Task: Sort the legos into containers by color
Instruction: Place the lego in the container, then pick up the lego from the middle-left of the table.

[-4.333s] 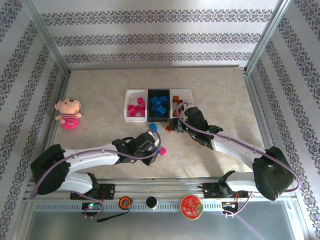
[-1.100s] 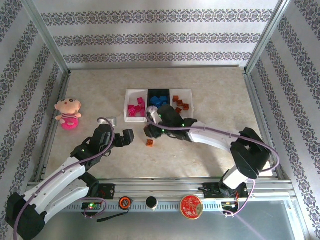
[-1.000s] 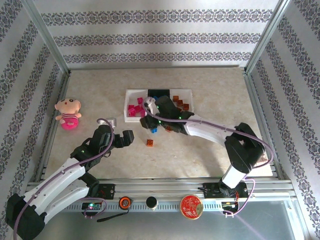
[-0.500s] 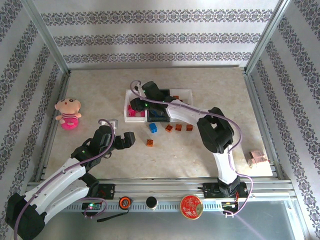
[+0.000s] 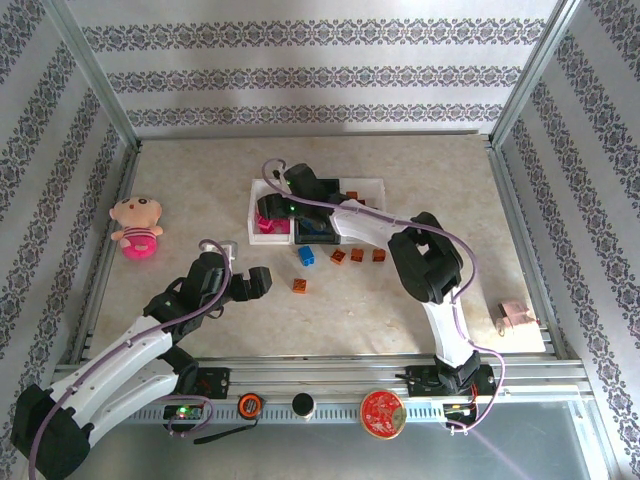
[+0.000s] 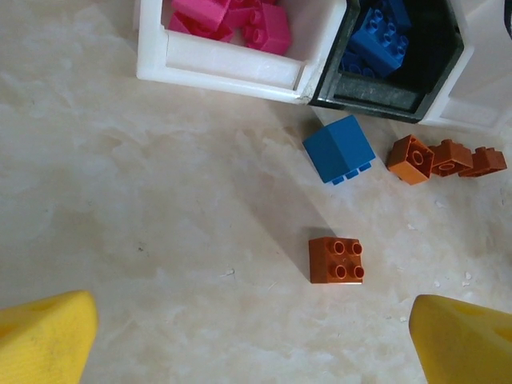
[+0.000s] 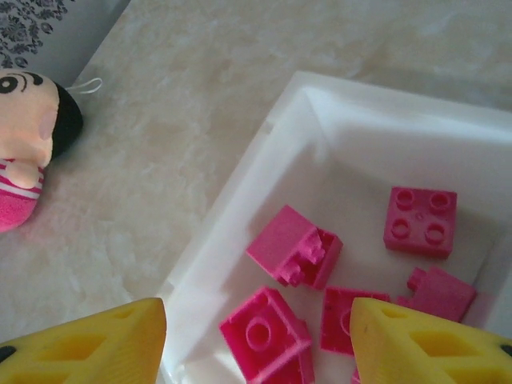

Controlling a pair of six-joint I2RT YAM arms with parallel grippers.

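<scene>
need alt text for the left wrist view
One blue lego and four orange legos lie loose before a white tray of pink legos and a black tray of blue ones. The open left gripper shows yellow fingertips at the bottom corners.

Joined trays (image 6: 232, 68): pink legos (image 7: 420, 222) lay jumbled in the white 9 o'clock one, blue legos (image 6: 376, 40) in the black middle. One blue brick (image 6: 339, 149) and four orange bricks (image 6: 336, 259) sat loose at the trays' 6 o'clock.
</scene>
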